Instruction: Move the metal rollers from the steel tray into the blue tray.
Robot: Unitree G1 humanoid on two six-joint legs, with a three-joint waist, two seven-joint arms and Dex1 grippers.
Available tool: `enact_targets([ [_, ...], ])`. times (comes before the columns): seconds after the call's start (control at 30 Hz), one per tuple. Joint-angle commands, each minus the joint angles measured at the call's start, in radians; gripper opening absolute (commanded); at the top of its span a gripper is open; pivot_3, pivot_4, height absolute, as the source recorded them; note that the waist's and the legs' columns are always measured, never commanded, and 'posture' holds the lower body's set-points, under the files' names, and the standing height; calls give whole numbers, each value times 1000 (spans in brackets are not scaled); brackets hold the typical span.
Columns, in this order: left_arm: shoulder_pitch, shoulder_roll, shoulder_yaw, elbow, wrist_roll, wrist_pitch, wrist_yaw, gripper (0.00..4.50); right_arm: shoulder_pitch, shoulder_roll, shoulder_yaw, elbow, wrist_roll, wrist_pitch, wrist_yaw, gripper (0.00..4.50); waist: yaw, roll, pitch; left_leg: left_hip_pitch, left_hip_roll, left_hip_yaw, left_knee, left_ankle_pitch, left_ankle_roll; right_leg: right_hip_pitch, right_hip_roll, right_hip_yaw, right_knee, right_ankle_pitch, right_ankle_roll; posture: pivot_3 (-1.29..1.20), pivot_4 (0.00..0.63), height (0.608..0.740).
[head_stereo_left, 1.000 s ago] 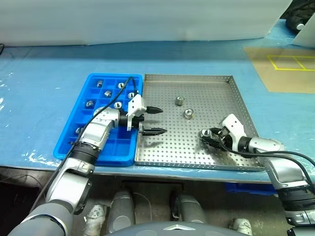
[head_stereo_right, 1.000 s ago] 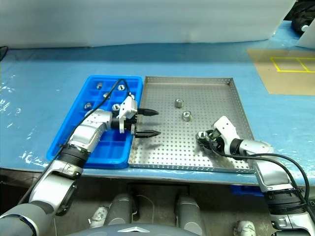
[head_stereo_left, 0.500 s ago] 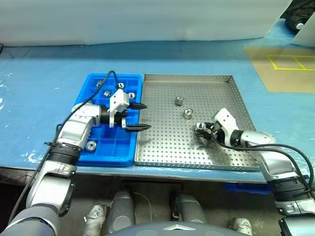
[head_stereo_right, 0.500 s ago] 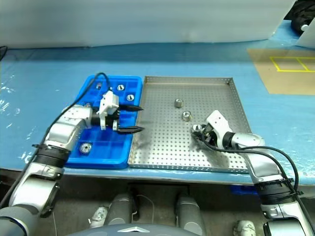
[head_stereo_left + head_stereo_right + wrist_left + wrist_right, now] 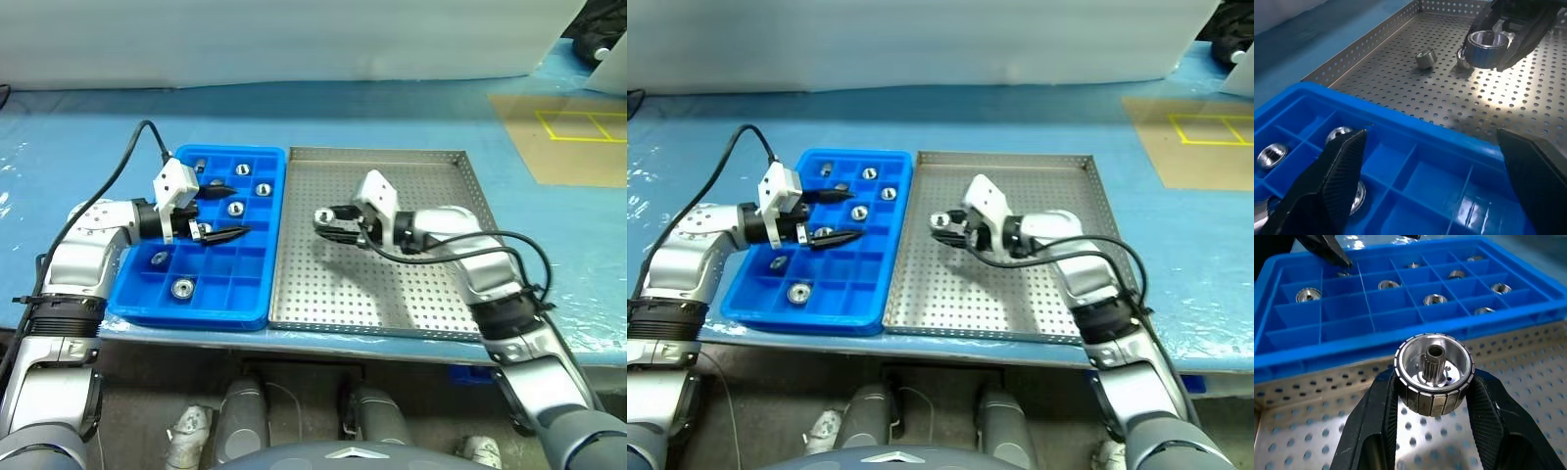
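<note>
The steel tray (image 5: 411, 286) lies at the centre, with the blue tray (image 5: 227, 296) against its left side. My right gripper (image 5: 323, 216) hangs a little above the steel tray's left part, pointing at the blue tray, shut on one of the metal rollers (image 5: 1433, 367). Two more rollers (image 5: 1424, 58) lie on the perforated floor behind it. Several rollers (image 5: 181, 288) sit in separate compartments of the blue tray. My left gripper (image 5: 223, 210) hovers open over the blue tray's back half, with nothing between its fingers.
The trays rest on a table under blue plastic sheet (image 5: 78, 176). A white foam sheet (image 5: 294, 39) stands along the back. A brown board with yellow tape (image 5: 568, 137) lies at the back right. A black cable (image 5: 137, 137) loops from my left arm.
My right gripper has carried its roller up and leftward from the steel tray's front right to its left part. My left gripper has moved left from the trays' shared edge to over the blue tray.
</note>
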Motion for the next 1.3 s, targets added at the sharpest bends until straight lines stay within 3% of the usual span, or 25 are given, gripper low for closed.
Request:
enact_targets([
  [0.03, 55, 39, 105, -83, -32, 29, 71, 4500, -89, 112, 41, 134, -30, -123, 8, 1590, 5, 0, 0, 0, 0, 0, 0, 0, 0, 0, 0, -1, 0, 0, -1, 110, 150, 740],
  [0.37, 161, 50, 196, -180, -67, 85, 174, 4500, -174, 228, 2, 421, -91, -279, -65, 1590, 61, -1, 1, -3, 0, -1, -1, 1, -2, -1, -2, -3, 0, -1, -2, 193, 150, 740],
  [0.67, 159, 47, 172, -194, -74, 100, 183, 4500, -169, 242, -35, 479, -113, -321, -128, 1590, 70, -2, 1, -1, 0, -2, -2, 4, -7, -2, 1, -3, 2, -1, -2, 188, 150, 740],
  [0.9, 116, 35, 133, -158, -66, 89, 173, 4500, -150, 246, -47, 424, -105, -273, -111, 3855, 68, -2, 1, -1, 0, -2, -2, 4, -8, -2, 1, -3, 2, -1, -2, 139, 150, 740],
  [1.13, 89, 27, 102, -136, -66, 81, 156, 4500, -136, 212, -80, 393, -104, -262, -138, 3855, 68, -2, 1, -1, 0, -2, -2, 4, -8, -2, 1, -3, 2, -1, -2, 99, 150, 740],
  [1.3, 44, -20, 49, -123, -75, 83, 137, 4500, -147, 101, -195, 395, -94, -256, -227, 3855, 72, -2, 1, -2, 0, -2, -2, 5, -8, -1, 0, -2, 2, -1, -1, 40, 150, 740],
])
